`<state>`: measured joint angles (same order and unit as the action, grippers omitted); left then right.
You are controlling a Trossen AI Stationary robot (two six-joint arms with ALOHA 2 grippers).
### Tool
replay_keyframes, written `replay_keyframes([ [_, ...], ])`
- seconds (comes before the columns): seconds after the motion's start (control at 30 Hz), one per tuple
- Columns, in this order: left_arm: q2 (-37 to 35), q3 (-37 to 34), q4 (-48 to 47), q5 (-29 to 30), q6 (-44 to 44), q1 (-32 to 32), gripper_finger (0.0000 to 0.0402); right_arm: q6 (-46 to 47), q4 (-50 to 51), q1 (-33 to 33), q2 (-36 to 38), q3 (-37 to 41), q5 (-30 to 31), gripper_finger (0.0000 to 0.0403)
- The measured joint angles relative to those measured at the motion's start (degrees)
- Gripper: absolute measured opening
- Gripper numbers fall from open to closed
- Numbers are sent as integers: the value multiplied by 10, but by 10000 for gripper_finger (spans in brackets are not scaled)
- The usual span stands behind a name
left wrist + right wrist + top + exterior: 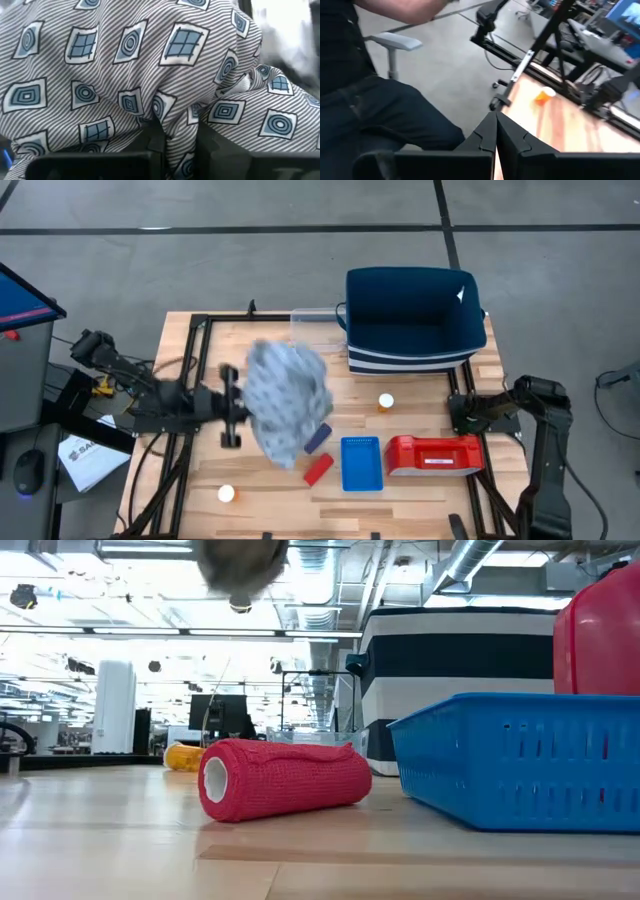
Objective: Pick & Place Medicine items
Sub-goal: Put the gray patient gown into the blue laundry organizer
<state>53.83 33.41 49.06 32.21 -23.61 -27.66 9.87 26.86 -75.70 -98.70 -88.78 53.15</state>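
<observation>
Two orange pill bottles with white caps rest on the table: one (386, 402) in front of the navy bin, one (226, 493) near the near edge. A third shows in the low view. One bottle (544, 95) lies in the right wrist view, and an orange one (185, 755) shows behind the red roll. My left gripper (243, 402) is shut on a grey patterned cloth (287, 397) over the table's middle. My right gripper (496, 131) is shut and waits at the table's right edge (470, 418). My left gripper pinches a gathered fold of the patterned cloth (175, 142) between its two fingers (151, 142), several layers bunched together. It comes level from the table's left. The cloth bulges beyond the fingers and hangs lifted clear of the table (240, 565).
A navy bin with white stripes (415, 320) stands at the far side. A blue basket (361, 463), a red container (435, 455), a red bandage roll (318, 469) and a blue block (318, 438) sit near the middle. A seated person (365, 100) is beside the table.
</observation>
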Motion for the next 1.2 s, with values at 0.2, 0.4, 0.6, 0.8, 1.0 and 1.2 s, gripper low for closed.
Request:
replay_keyframes([
  [0.2,99,169,-46,-265,47,184,32,-31,21,22,1,-24,8,1],
  [0.4,301,403,-128,-356,89,297,32,-32,44,22,2,-29,31,1],
  [0.6,483,630,-203,-409,103,371,32,6,68,22,2,-29,69,0],
  [0.8,605,756,-205,-448,132,428,32,26,66,29,2,-29,95,0],
  [1.0,692,790,-207,-446,139,474,32,39,62,54,1,-29,114,0],
  [1.2,730,793,-215,-443,164,508,33,39,51,89,1,-29,114,0],
])
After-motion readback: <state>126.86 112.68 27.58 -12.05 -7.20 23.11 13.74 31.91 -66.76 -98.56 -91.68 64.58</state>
